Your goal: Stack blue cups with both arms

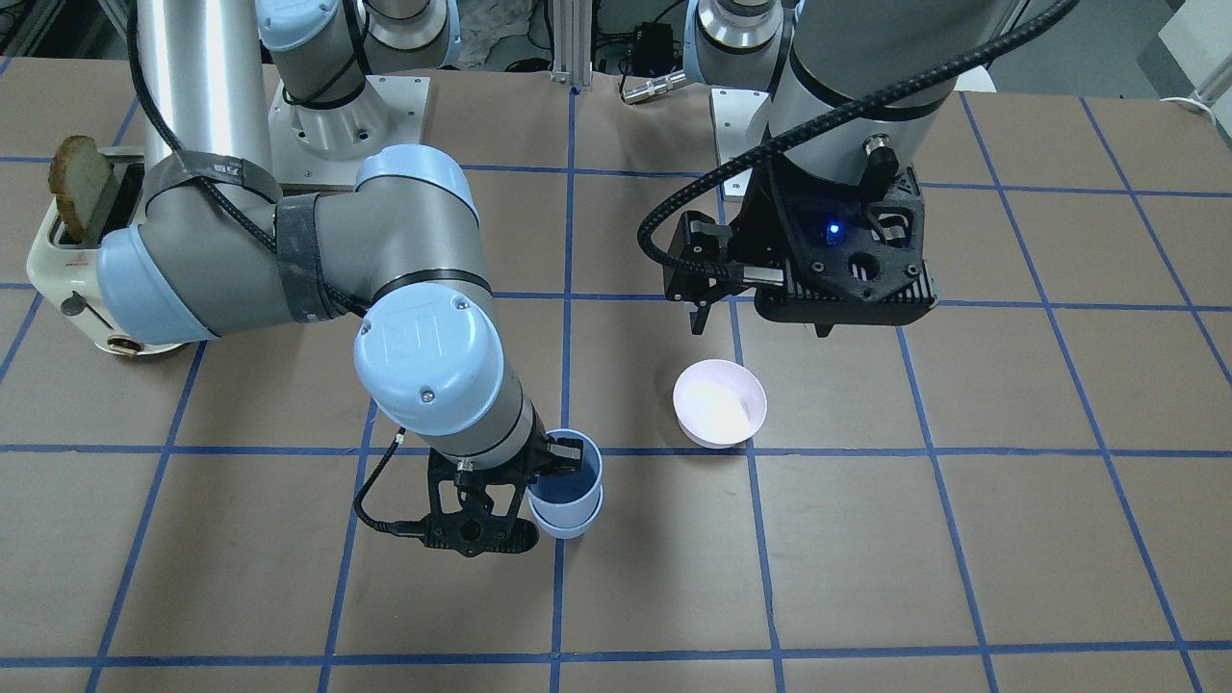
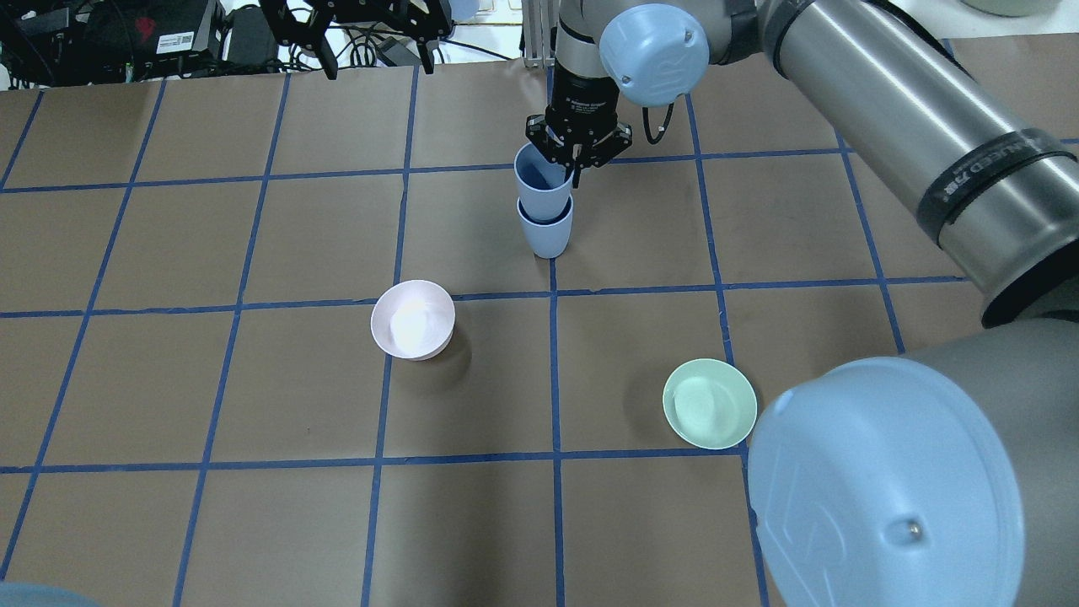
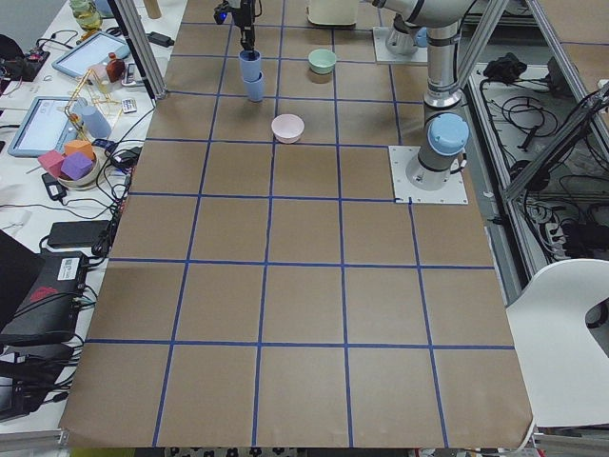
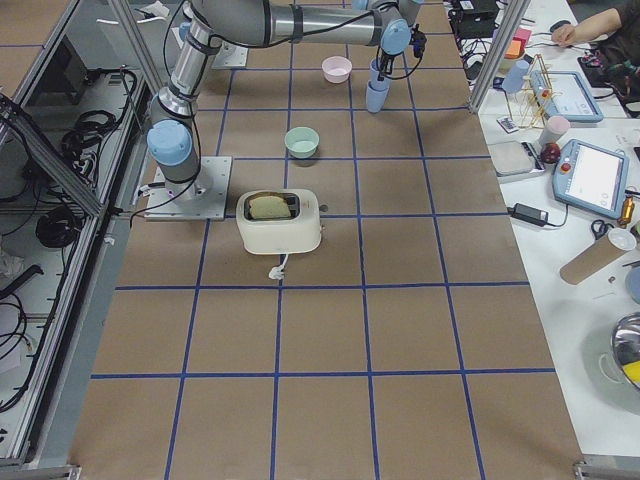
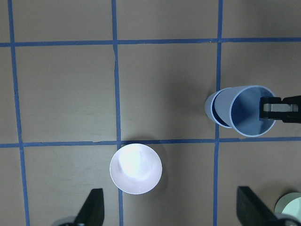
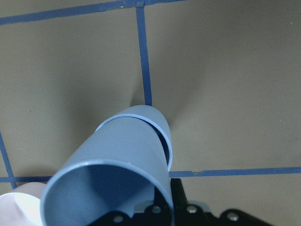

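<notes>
The two blue cups stand nested on the table at a blue tape line. The upper cup sits partly inside the lower cup and leans a little. My right gripper is shut on the upper cup's rim, one finger inside and one outside; it also shows in the front view and the left wrist view. The right wrist view shows the upper cup in the lower cup. My left gripper is wide open and empty, high above the pink bowl.
The pink bowl stands left of the cups in the overhead view. A mint-green bowl stands nearer my right arm's base. A cream toaster with a bread slice stands on my right side.
</notes>
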`<state>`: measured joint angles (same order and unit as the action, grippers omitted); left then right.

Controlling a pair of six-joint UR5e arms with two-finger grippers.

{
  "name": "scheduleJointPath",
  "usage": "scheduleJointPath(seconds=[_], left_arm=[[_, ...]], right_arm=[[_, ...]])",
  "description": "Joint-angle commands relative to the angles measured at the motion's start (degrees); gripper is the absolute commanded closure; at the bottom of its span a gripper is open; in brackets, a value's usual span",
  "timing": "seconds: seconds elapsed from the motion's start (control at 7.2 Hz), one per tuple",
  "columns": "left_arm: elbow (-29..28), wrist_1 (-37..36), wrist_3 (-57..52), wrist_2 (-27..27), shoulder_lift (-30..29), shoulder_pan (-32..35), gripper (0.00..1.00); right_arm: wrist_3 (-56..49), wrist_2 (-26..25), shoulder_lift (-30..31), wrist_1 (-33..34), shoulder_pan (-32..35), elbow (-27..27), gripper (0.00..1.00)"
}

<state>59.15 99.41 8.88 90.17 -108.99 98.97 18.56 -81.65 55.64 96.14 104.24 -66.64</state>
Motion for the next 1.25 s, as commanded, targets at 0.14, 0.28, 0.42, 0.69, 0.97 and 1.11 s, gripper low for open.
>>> scheduleJointPath(seconds=[0.14,0.28,0.42,0.69,0.97,1.11], left_arm=[[0.0,0.0,0.0,0.0,0.0,-0.01,0.0],[0.09,0.0,-0.17,-0.09,0.0,-0.09,0.0],[0.18,-0.26,-1.48,-0.17,-0.08,-0.18,0.0],[0.18,-0.27,-2.55,-0.17,-0.09,-0.71,0.0],[0.18,-0.44,-8.48,-0.26,-0.09,-1.67,0.0],[1.14,-0.27,-8.96,0.0,0.44,-1.41,0.0]], right_arm=[[-0.45,-0.17,-0.18,0.27,-0.52,-0.16,0.0],[-2.89,-0.35,0.34,0.36,-1.66,0.45,0.0],[-5.53,-0.35,1.56,0.37,-4.02,1.42,0.0],[-15.33,-3.31,8.47,-2.77,-8.6,0.21,0.0],[-25.9,-10.09,18.31,-7.1,-10.01,-7.58,0.0],[-27.16,-8.97,23.67,-6.15,-12.37,-13.8,0.0]])
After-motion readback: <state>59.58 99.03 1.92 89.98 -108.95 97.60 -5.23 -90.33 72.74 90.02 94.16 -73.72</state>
